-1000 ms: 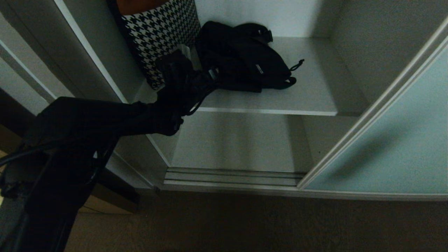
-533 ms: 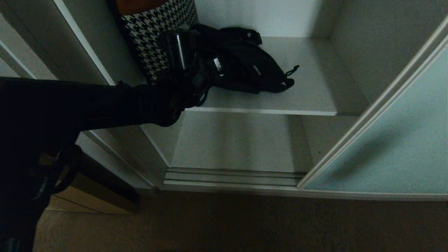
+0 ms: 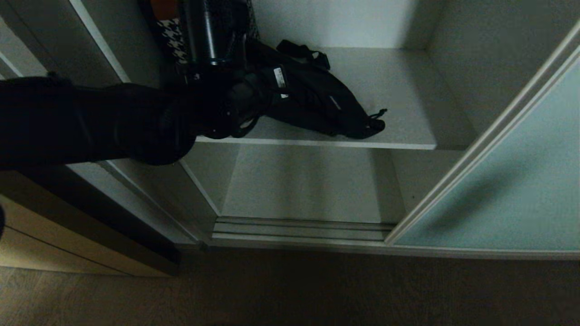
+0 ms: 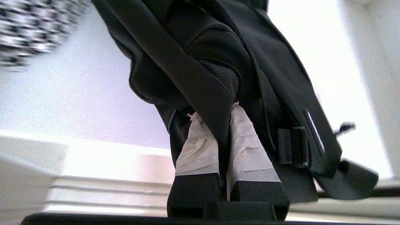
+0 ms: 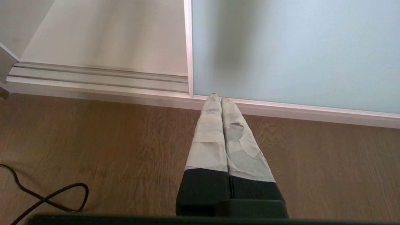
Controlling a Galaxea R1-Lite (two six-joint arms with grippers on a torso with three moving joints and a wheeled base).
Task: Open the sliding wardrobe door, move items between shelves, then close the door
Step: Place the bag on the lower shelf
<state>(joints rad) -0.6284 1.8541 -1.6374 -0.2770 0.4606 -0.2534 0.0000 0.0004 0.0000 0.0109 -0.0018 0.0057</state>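
My left gripper (image 4: 215, 109) is shut on a strap of the floppy black bag (image 4: 218, 47). In the head view the bag (image 3: 317, 99) hangs from the raised hand, and its far end rests on the upper shelf (image 3: 398, 90). The houndstooth bag (image 3: 170, 31) stands at the shelf's left, mostly hidden behind my left arm (image 3: 113, 122). The lower shelf (image 3: 308, 181) is bare. The frosted sliding wardrobe door (image 3: 498, 194) stands slid to the right, leaving the compartment open. My right gripper (image 5: 217, 98) is shut and empty, parked low over the floor by the door's bottom frame (image 5: 297, 107).
The ribbed silver floor track (image 3: 299, 228) runs along the wardrobe's front. A beige wooden panel (image 3: 68, 253) sits at the lower left. A black cable (image 5: 47, 197) lies on the wooden floor (image 5: 109, 150) near the right arm.
My left arm has risen and its wrist has turned upward. It has pulled the black bag's near end up off the upper shelf and now covers most of the houndstooth bag.
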